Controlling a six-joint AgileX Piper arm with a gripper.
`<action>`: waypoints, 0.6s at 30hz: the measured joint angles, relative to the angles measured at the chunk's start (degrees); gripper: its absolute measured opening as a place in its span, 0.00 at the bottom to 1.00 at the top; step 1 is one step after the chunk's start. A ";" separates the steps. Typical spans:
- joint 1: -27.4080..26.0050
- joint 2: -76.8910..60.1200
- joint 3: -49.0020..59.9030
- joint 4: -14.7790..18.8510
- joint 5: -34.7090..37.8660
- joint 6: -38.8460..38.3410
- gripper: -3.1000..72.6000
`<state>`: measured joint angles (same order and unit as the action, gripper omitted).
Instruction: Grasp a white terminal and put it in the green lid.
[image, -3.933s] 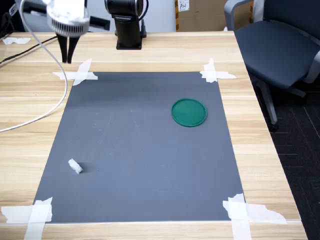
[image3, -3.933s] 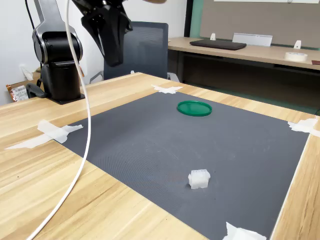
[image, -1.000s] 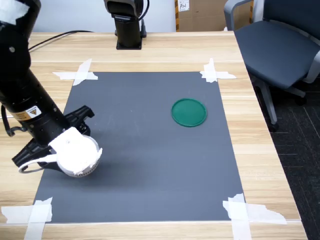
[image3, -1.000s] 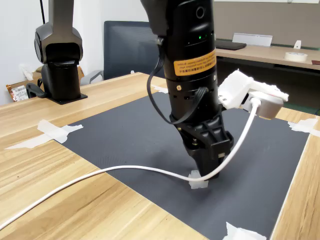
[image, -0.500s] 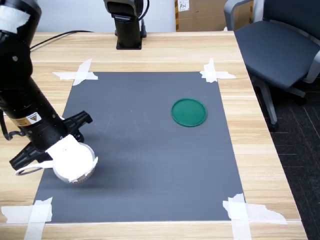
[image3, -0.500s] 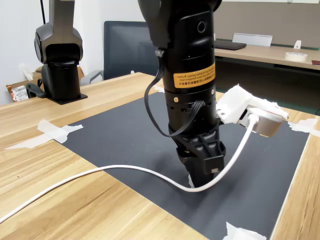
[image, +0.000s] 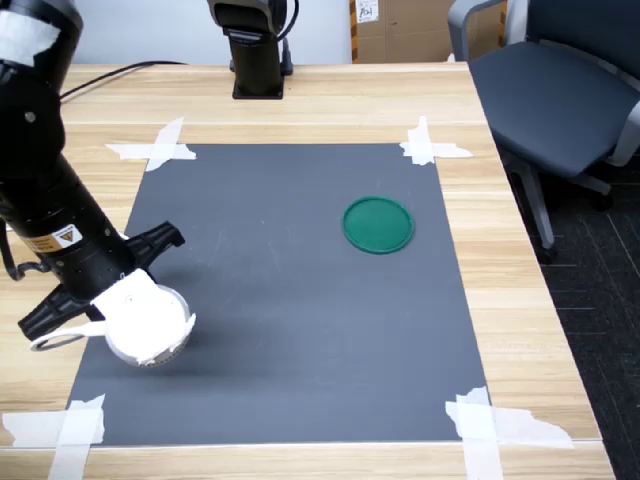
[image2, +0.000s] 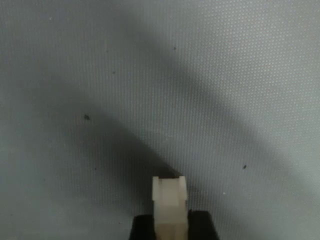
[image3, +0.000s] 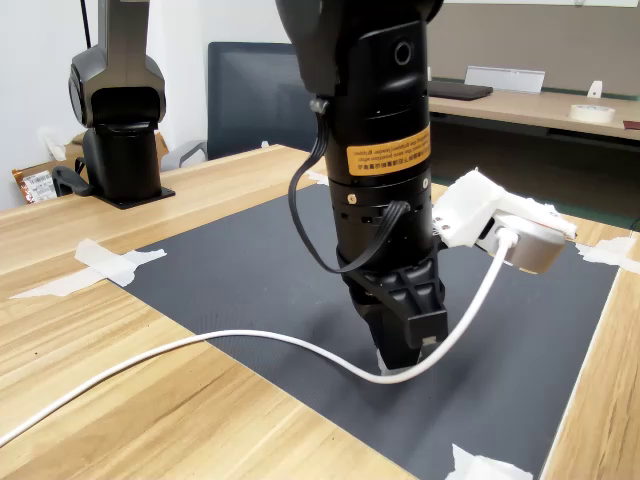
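Low, fingers (image3: 405, 350) around the white terminal (image2: 169, 202), mat's near corner.

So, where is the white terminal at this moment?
In the wrist view the white terminal sits between the dark fingers, over the grey mat. The arm hides it in both exterior views.

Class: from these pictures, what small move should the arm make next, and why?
Probably lift the small white blocky plastic terminal: in the wrist view dark fingers flank it on the dark grey mat, while the flat round dark-green plastic lid lies empty.
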<state>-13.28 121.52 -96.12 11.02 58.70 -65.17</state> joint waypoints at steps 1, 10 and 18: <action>0.00 -0.06 0.00 -0.33 0.00 0.00 0.14; 0.00 -2.15 -9.44 -2.04 8.52 0.00 0.14; 0.18 -7.07 -15.19 -0.15 11.74 2.27 0.14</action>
<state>-13.11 114.46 -111.32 10.86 70.45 -62.90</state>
